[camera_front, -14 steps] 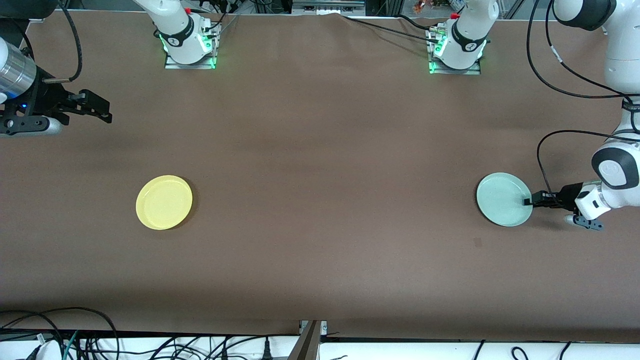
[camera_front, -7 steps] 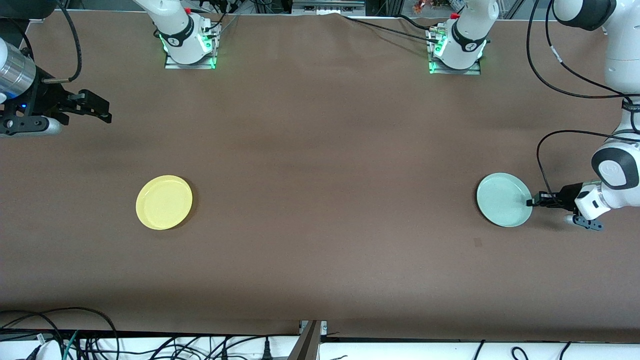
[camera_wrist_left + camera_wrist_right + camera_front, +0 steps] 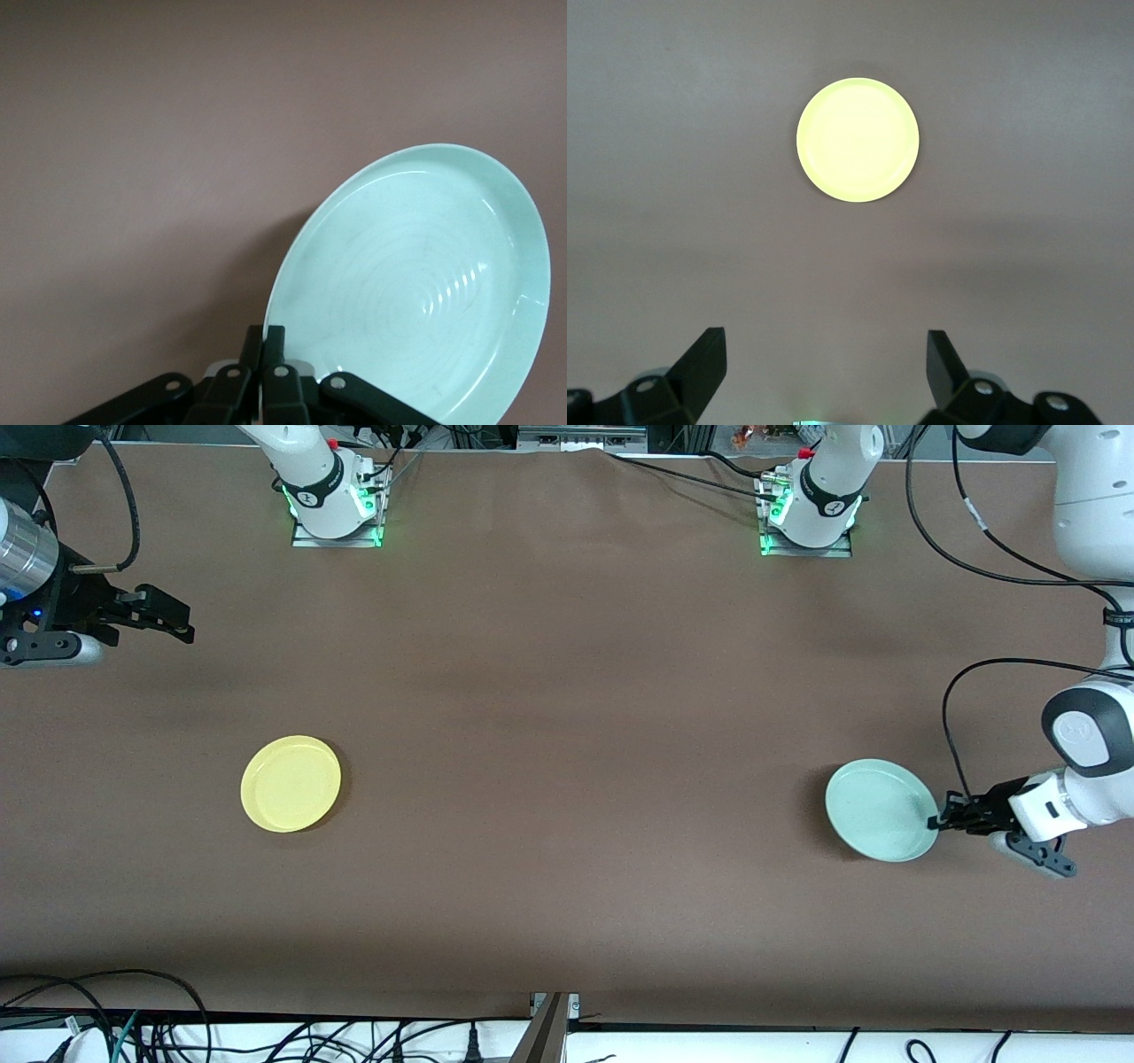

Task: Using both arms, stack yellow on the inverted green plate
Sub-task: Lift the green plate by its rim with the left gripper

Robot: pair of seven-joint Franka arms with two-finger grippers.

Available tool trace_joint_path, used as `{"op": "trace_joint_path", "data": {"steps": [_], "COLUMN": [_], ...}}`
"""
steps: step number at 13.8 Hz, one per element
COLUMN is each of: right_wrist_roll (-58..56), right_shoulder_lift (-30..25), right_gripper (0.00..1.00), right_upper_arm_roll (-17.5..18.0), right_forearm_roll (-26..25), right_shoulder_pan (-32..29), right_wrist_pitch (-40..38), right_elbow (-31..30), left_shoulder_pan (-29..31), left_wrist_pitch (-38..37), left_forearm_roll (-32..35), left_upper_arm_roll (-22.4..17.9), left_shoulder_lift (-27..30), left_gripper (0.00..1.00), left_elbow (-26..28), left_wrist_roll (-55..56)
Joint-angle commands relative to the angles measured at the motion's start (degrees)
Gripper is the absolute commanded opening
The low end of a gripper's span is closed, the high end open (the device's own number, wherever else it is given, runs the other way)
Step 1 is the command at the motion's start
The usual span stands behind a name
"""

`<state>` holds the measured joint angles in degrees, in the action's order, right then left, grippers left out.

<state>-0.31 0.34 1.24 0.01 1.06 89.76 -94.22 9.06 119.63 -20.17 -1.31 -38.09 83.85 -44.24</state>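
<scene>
- Left gripper (image 3: 937, 821) was at the left arm's end of the table, fingers pressed together on the rim of the green plate (image 3: 880, 810).
- Grip was on the plate edge toward the left arm's end; rest of the plate stuck out from the fingertips toward the table's middle.
- Left wrist view: plate (image 3: 416, 283) tilted, hollow ringed side up toward the cam, rim pinched between the black fingers (image 3: 264, 350). A shadow lay on the brown table (image 3: 567, 717) just beside the plate, so it looked lifted off the cloth on at least one side; couldn't tell if the low edge touched.
- Right gripper (image 3: 173, 613) hung over the right arm's end of the table, fingers spread wide, nothing btwn them.
- Yellow plate (image 3: 291, 783) lay flat on the table, rim up, well apart from the right gripper and nearer the front cam than the spot the gripper was over.
- Right wrist view: yellow plate (image 3: 858, 140) sat centred ahead of the two spread fingertips (image 3: 709, 359), clear of both.
- The 2 plates were well apart, one toward each end of the table.
</scene>
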Motion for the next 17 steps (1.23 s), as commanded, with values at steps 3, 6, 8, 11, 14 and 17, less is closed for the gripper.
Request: {"op": "trace_joint_path", "data": {"steps": [3,6,8,11,14,17], "right_wrist_roll": [0.14,0.92,0.93,0.84,0.66,0.93], "right_shoulder_lift": [0.27,0.19,0.27,0.19,0.19,0.27], "right_gripper": [1.0,1.0,1.0,1.0,1.0,1.0], "right_upper_arm_roll": [-0.1,-0.01,-0.1,-0.45,-0.45,-0.45], "right_forearm_roll": [0.87,0.87,0.87,0.87,0.87,0.61], "right_shoulder_pan": [-0.36,-0.27,-0.44,-0.44,-0.36,-0.36], "right_wrist_pitch": [-0.99,-0.99,-0.82,-0.99,-0.73,-0.29], "right_elbow": [0.88,0.62,0.8,0.62,0.8,0.88], "left_shoulder_pan": [-10.63,-18.26,-22.92,-29.17,-35.32,-40.42], "left_wrist_pitch": [0.69,5.77,8.77,8.87,8.69,7.9], "left_forearm_roll": [11.87,21.72,29.96,47.09,63.62,71.3], "left_upper_arm_roll": [-0.8,-1.23,-1.32,-1.32,-1.23,-1.84], "left_shoulder_lift": [-0.92,-1.1,-1.19,-2.07,-2.86,-4.26], "left_gripper": [0.0,0.0,0.0,0.0,0.0,0.0], "left_elbow": [-7.36,-10.02,-9.93,-10.11,-10.02,-10.02], "left_wrist_roll": [8.01,13.45,20.64,33.47,47.71,54.07]}}
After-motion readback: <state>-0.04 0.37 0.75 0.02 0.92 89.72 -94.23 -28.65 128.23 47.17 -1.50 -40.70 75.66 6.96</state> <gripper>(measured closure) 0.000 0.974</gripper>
